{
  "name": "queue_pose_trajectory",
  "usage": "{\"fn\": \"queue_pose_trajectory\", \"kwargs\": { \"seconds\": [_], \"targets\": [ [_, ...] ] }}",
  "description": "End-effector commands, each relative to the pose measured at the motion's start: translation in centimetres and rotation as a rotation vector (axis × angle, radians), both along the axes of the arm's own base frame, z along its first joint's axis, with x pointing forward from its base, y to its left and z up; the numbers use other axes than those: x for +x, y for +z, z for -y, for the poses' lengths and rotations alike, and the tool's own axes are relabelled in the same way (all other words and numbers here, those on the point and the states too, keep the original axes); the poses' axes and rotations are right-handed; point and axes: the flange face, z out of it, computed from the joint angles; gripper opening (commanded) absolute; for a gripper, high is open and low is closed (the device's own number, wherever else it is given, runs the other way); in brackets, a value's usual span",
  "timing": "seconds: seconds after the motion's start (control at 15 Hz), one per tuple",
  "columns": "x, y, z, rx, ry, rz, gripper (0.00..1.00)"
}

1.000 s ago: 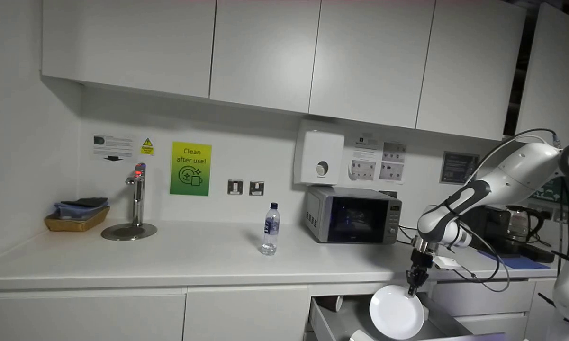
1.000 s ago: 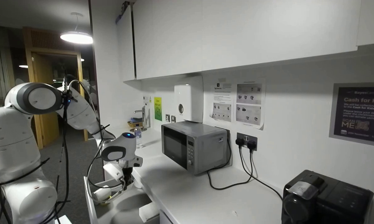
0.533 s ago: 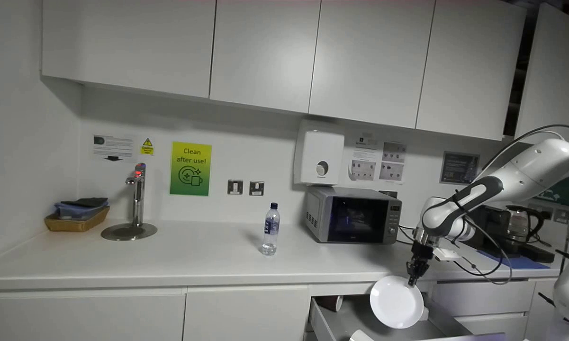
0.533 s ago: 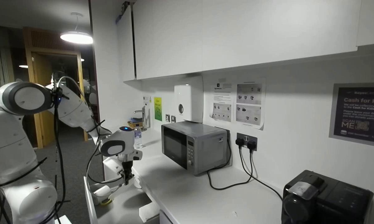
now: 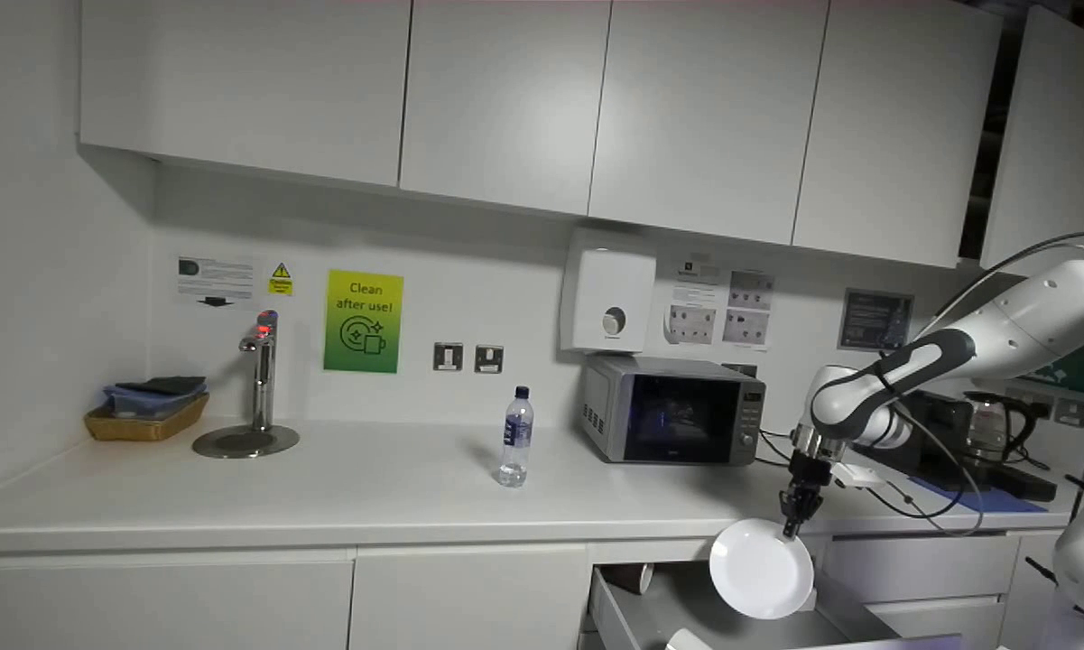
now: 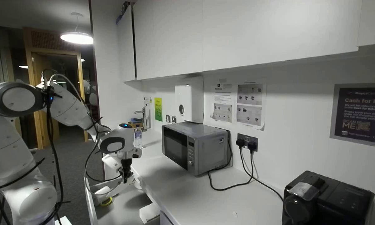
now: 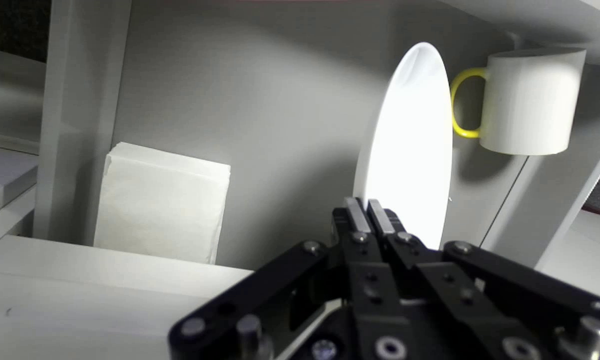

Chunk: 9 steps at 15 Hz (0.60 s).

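1 plate (image 5: 760,569), 2 mugs (image 7: 529,100), 1 wht paper stack (image 7: 162,205), 1 btl (image 5: 516,440), 1 m'wave (image 5: 682,415), 1 tap (image 5: 263,379), 1 basket (image 5: 140,429), 1 coffee m/c (image 6: 345,198), 1 glass jug (image 5: 984,435), 1 wall dispenser (image 5: 614,293) & 2 plugs (image 6: 252,145) nr m'wave.

Soft shadows, bright pendant lamp (image 6: 76,38), overexposed plate (image 7: 413,145)

A bottle (image 5: 516,440) stands upright near a microwave (image 5: 675,411).
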Motion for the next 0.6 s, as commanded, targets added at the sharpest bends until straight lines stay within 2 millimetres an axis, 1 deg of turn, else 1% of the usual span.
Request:
{"fn": "queue_pose_trajectory", "kwargs": {
  "seconds": [0.0,0.27,0.53],
  "targets": [
    [-0.9,1.9,0.4,0.007,-0.018,0.014,0.01],
    [-1.1,3.3,0.6,0.011,-0.019,0.033,0.01],
    [-1.6,4.6,0.3,0.026,-0.004,0.04,0.01]
  ]
}}
